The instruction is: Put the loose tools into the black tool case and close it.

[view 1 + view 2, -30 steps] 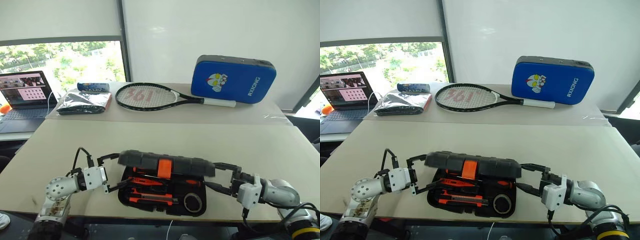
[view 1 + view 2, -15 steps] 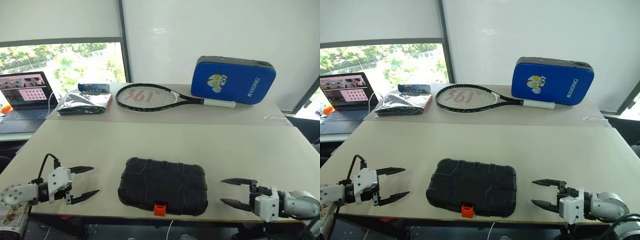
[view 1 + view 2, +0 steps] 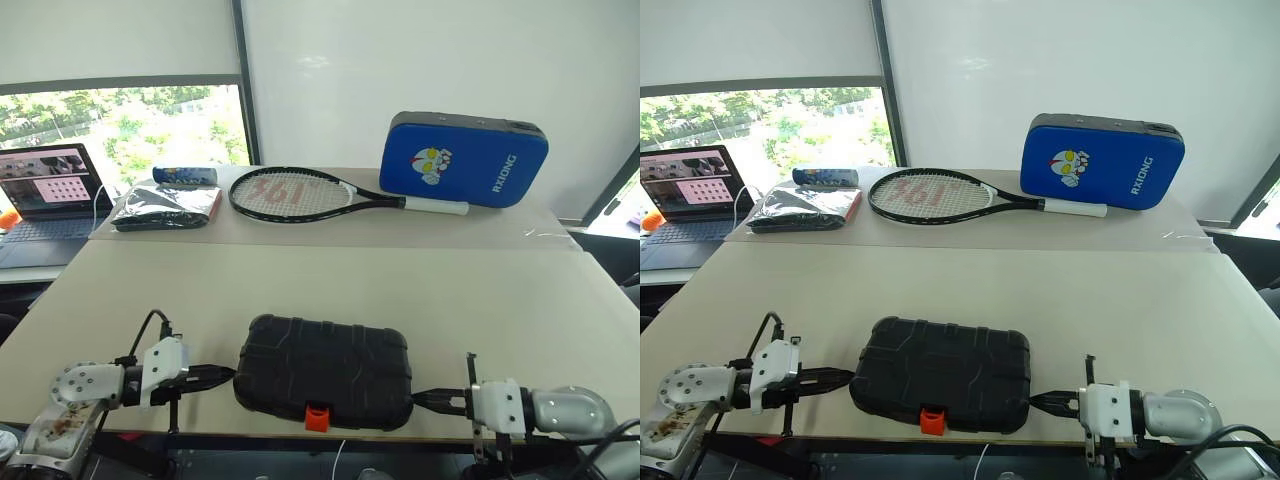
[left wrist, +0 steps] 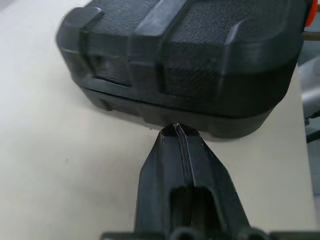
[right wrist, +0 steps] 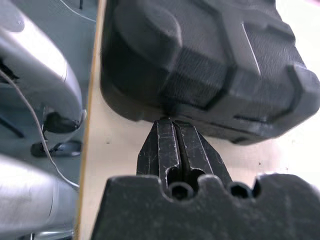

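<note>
The black tool case lies closed and flat near the front edge of the beige table, its orange latch facing the robot. The left gripper sits at the case's left end, fingers pressed together, tips right at the case wall. The right gripper mirrors it at the right end, fingers also pinched together with nothing between them. Further back rest a tennis racket, a blue padded case and a laptop.
</note>
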You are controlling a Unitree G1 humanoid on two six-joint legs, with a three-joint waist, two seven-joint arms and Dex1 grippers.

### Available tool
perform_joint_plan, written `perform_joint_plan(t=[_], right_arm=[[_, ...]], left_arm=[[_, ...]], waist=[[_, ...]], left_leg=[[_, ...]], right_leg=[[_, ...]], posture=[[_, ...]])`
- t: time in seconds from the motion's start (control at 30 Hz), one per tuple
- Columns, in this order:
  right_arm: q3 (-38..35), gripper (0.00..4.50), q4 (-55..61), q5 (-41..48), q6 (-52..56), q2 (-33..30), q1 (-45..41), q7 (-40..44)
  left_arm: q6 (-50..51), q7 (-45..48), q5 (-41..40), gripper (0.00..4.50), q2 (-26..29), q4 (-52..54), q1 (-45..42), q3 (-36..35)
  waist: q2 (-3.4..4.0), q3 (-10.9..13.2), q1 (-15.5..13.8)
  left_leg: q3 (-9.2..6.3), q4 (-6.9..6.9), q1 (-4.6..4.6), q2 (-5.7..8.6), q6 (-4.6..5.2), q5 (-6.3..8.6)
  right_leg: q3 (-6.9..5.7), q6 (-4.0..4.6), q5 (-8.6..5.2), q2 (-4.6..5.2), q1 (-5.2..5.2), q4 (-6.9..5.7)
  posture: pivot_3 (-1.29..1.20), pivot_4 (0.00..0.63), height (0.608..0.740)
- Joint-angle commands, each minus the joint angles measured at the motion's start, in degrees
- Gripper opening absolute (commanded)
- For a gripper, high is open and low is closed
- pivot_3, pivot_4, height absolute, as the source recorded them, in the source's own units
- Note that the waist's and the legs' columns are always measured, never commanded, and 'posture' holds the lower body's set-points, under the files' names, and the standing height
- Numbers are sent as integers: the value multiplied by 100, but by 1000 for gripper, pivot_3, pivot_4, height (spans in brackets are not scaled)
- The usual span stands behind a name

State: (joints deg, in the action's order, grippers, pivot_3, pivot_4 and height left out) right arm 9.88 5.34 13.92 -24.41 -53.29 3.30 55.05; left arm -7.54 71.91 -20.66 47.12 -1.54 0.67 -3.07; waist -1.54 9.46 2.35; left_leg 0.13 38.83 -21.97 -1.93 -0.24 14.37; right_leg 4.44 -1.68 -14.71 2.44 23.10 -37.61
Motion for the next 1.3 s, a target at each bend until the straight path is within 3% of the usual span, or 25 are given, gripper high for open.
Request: perform_joint_plan(t=[0.03, 0.4, 0.63, 0.8, 0.9, 0.97, 1.13, 1.3], right_arm=[[-31, 0, 301, 9, 410, 360, -479, -122], [115, 0, -1396, -1118, 1158, 1311, -2414, -272], [-126, 0, -2228, -1490, 1165, 1173, -2909, -266], [-673, 0, -1523, -928, 1338, 768, -2302, 12], [-969, 0, -475, -279, 1607, 433, -1340, 502], [-1077, 0, 241, 86, 1719, 320, -747, 694], [-903, 0, 1656, 277, 2391, 599, 204, 282], [-308, 0, 2156, -79, 2877, 1131, 197, -204]], left_arm=[[319, -118, -89, 26, -118, 446, -56, 140], [730, -672, 387, 26, -903, 518, -516, 615], [847, -656, 312, 26, -806, 476, -447, 328], [1672, 123, -702, 26, -133, 571, -106, -324], [2323, 770, -1177, 26, 486, 648, -154, -473], [2666, 848, -1414, 26, 578, 681, -503, -445], [3017, 324, -1332, 26, -292, 374, -2188, 94], [2685, -36, -275, 26, -1315, -511, -3632, 1155]], waist=[[-1, 1, 6], [2, 2, -53], [0, 4, -106], [1, 4, -119], [1, 4, -151], [2, 5, -158], [-2, 4, -198], [-8, 2, -119]], left_leg=[[0, 1, -3, 0, 0, 0], [1, 2, -7, 5, 0, -1], [-7, -1, -26, 8, 4, 1], [-7, -6, -37, 6, 11, 6], [-13, -8, -35, 3, 13, 8], [-16, -7, -30, 2, 14, 8], [-19, 21, -27, 3, 8, 3], [-19, 27, -26, 10, 2, -1]], right_leg=[[0, -2, -1, -1, 4, -1], [6, 1, 0, -1, 7, 0], [-5, -1, 1, 4, 19, 4], [-7, 0, 0, 9, 31, 6], [-19, 3, -3, 8, 27, 11], [-25, 3, -8, 8, 17, 12], [-30, -35, -27, 2, 2, 3], [-21, -42, -22, -1, -3, 3]], posture=[[0, 150, 740], [0, 150, 740], [0, 150, 740], [0, 150, 740], [0, 150, 740], [0, 150, 740], [0, 150, 740], [0, 150, 740]])
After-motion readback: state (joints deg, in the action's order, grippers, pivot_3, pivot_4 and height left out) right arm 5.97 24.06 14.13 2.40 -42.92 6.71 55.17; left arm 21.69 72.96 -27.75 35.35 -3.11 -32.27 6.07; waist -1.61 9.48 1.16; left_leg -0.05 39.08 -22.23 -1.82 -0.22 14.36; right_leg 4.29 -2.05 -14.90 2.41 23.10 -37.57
